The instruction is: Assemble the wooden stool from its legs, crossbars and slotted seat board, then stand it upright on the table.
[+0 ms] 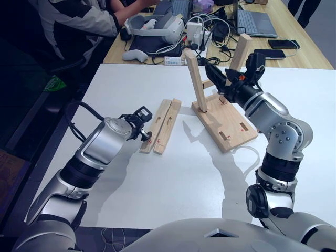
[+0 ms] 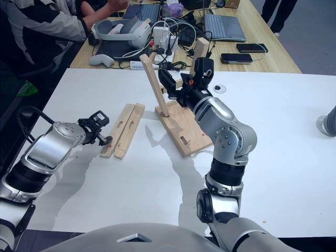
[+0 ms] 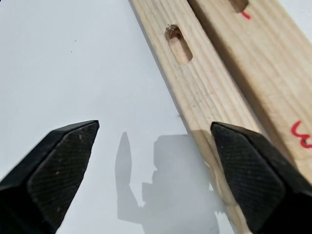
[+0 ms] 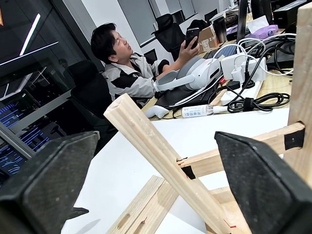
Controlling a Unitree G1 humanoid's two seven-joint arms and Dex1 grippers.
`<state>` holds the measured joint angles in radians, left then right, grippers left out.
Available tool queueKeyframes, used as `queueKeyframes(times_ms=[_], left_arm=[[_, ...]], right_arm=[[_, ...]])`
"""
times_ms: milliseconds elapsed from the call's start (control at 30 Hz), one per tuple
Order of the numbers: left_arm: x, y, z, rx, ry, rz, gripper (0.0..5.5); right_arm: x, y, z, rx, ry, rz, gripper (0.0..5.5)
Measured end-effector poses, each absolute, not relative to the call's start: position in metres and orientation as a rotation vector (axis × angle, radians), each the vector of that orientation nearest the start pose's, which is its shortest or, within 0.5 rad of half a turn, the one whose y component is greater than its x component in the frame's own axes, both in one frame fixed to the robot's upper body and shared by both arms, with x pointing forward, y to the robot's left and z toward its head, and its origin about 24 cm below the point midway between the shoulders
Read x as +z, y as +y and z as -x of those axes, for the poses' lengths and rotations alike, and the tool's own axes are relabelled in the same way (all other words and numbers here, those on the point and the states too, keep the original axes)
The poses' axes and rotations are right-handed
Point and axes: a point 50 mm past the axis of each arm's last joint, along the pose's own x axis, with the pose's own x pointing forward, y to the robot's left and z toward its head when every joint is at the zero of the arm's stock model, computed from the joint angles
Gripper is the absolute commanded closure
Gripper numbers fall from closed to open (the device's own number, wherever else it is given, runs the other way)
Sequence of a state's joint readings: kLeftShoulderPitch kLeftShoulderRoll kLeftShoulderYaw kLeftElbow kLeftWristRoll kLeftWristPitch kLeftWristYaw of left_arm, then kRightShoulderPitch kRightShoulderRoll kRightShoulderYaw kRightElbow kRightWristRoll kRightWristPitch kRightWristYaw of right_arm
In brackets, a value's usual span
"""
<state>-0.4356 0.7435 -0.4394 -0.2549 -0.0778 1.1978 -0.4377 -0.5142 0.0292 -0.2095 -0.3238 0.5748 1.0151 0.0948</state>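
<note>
The white table (image 1: 173,189) carries all the work, with a cluttered wooden desk (image 1: 294,26) behind it. On the slotted seat board (image 1: 233,137), 2 legs already stand, the left upright leg (image 1: 195,79) and the right upright leg (image 1: 241,48), tied by a crossbar (image 4: 214,161). The board's near end shows 2 open slots (image 1: 224,135). The 2 loose legs (image 1: 167,125) lie flat, side by side and touching, just left of the board.

Your left gripper (image 3: 155,131) hangs low over their near end, spread wide and holding nothing. One finger (image 3: 63,165) sits above bare table and the other (image 3: 248,170) above the outer loose leg. The opening therefore straddles that leg's edge, not the leg itself. Your right gripper (image 1: 236,71) is also spread wide and empty, with its fingers either side of the standing frame near the crossbar.

The step looks to be picking up 1 loose leg. Slide the left gripper across until both fingers bracket the outer leg only. Because the 2 legs touch, you may need to nudge the outer piece away first. Grip clear of the mortise (image 3: 178,44) and square to the grain so the leg won't pivot. Have the right gripper steady the frame when you seat it.
</note>
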Motion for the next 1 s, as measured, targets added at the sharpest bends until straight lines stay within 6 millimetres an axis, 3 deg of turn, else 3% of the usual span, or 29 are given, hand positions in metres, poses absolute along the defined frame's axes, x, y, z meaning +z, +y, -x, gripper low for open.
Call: queueKeyframes(times_ms=[367, 833, 1000], left_arm=[[0.085, 0.183, -0.281, -0.41, 0.792, -0.642, 1.21], [0.085, 0.181, -0.283, -0.44, 0.787, -0.684, 1.21], [0.095, 0.182, -0.289, -0.416, 0.755, -0.654, 1.21]], right_arm=[[0.169, -0.107, -0.298, 0.514, 0.154, -0.452, 1.05], [0.171, -0.111, -0.297, 0.504, 0.146, -0.447, 1.05], [0.172, -0.115, -0.295, 0.5, 0.134, -0.442, 1.05]])
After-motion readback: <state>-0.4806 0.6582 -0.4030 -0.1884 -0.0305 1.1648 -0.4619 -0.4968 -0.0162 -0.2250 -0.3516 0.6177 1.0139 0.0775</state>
